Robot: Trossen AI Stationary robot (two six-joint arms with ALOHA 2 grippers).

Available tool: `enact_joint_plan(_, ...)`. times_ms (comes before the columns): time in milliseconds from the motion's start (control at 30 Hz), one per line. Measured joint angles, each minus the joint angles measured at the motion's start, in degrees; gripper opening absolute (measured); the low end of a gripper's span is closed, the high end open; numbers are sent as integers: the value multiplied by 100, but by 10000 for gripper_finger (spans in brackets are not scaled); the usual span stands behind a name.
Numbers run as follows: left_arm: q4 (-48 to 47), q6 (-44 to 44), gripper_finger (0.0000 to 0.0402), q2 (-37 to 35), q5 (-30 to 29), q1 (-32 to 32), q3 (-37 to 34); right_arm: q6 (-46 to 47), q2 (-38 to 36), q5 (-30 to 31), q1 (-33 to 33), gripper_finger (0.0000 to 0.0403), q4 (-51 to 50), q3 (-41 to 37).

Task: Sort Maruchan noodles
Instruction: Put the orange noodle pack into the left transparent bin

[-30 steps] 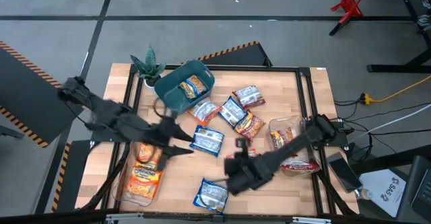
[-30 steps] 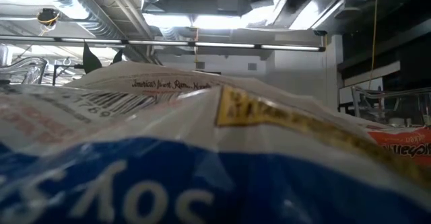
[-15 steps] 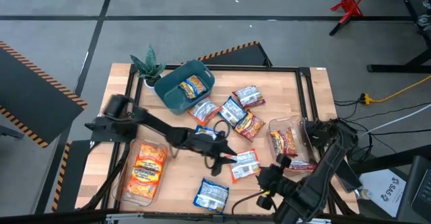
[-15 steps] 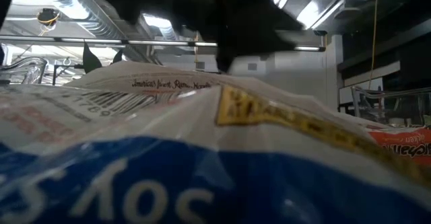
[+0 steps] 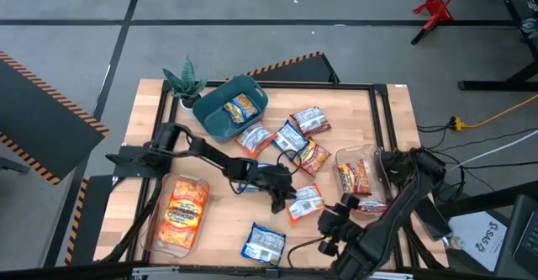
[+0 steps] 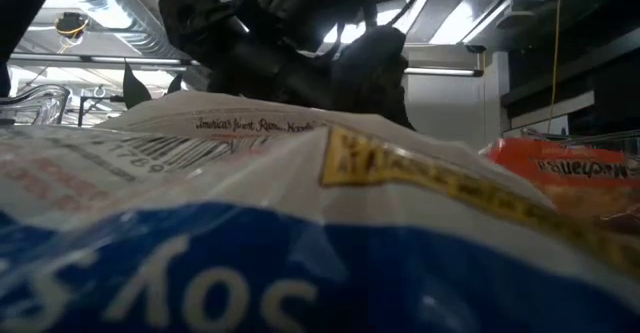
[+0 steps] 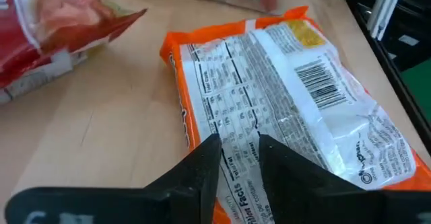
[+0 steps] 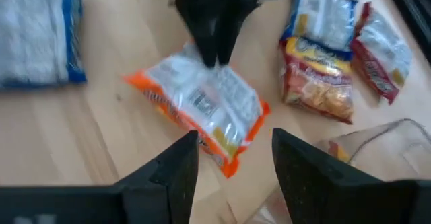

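Orange noodle packet [image 7: 283,109], "Nutrition Facts" upward, under left claw [image 7: 237,158].

Bare worktop [image 5: 223,221] lies open between the left tray [image 5: 179,214] and the blue packet [image 5: 264,244] at the near edge. The left gripper [image 5: 282,201] and its arm cross the middle, tips down on the orange packet [image 5: 306,204], blocking passage there. Behind them a packet cluster [image 5: 290,137] fills the ground beside the teal bin [image 5: 229,108] and plant [image 5: 185,80]. The right gripper [image 5: 334,229], jaws apart, stands near the front, just beside the right tray [image 5: 363,179]. The far right corner [image 5: 370,103] is free.
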Motion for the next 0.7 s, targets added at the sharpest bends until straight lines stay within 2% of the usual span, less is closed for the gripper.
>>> enact_joint_plan(267,-414,-205,101,2,250,101,-4,-2526,4,-510,-307,175,2079,-1237)
enact_joint_plan(367,-422,-257,101,7,250,109,-7,-2939,4,-633,-477,177,2719,-1496)
enact_joint_plan(500,-525,-317,101,2,268,110,-7,-3430,7,-1178,-659,203,3162,-1627)
enact_joint_plan(567,-611,-358,101,-7,324,135,-7,-3537,7,-1375,-695,222,3212,-1623)
enact_joint_plan(700,-805,-558,101,-28,431,210,2,-3538,7,-1383,-676,244,3125,-1625)
